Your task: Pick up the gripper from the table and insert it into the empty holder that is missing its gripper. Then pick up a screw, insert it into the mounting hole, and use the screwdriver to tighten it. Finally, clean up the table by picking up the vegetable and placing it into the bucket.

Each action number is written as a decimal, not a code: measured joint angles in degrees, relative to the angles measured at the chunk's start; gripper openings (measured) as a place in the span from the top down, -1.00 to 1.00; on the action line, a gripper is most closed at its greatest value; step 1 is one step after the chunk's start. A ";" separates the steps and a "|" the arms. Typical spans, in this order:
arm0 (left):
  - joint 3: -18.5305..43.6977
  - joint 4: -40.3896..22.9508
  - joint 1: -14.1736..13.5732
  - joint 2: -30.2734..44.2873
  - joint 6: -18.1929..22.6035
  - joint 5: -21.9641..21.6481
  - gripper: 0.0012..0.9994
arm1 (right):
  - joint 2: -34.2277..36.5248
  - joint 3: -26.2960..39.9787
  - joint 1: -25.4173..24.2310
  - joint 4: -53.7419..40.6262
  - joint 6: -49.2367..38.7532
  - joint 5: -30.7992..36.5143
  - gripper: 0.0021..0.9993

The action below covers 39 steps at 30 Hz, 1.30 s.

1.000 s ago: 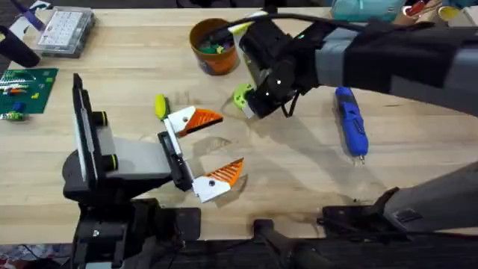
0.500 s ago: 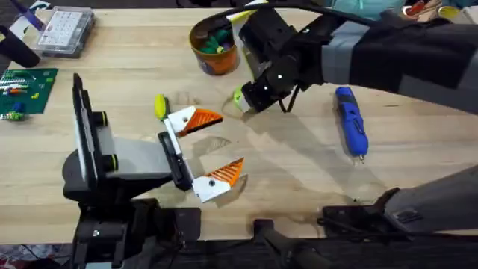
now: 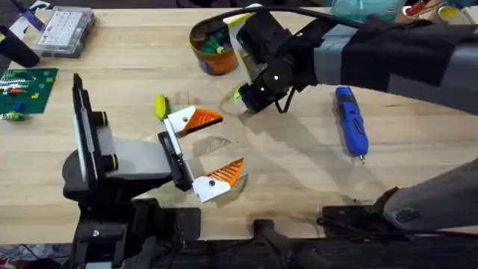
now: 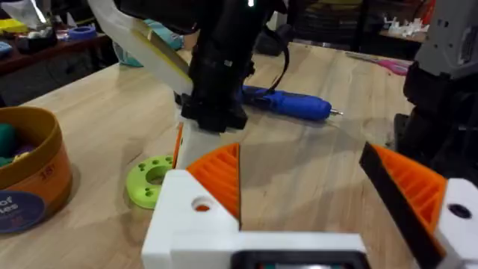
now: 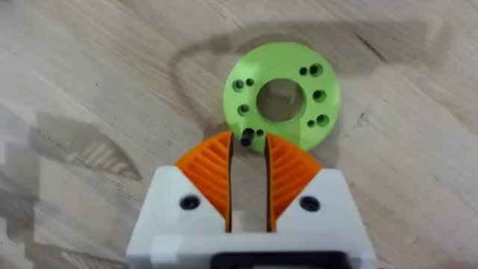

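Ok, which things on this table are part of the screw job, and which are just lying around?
In the job: holder, small black screw at the right gripper tips, green holed disc, screwdriver, bucket.
Lying about: clear parts box, green circuit board.

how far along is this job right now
Looks done: both orange-tipped fingers sit on the holder. In hand: nothing; the right gripper is open around a small black screw at the green disc. Left: gripping and seating it, tightening with the screwdriver lying on the table, vegetable cleanup.
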 joint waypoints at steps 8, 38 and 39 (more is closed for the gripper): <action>0.00 0.00 0.00 0.01 0.01 -0.02 -0.98 | 1.97 0.02 0.02 0.10 0.00 -0.29 0.52; 0.00 0.00 0.00 0.00 0.00 -0.01 -0.98 | 2.19 0.22 0.11 0.29 -0.36 -0.31 0.96; 0.00 0.00 0.00 0.00 0.02 -0.02 -0.98 | 2.19 0.22 0.11 0.30 -0.35 -0.33 0.98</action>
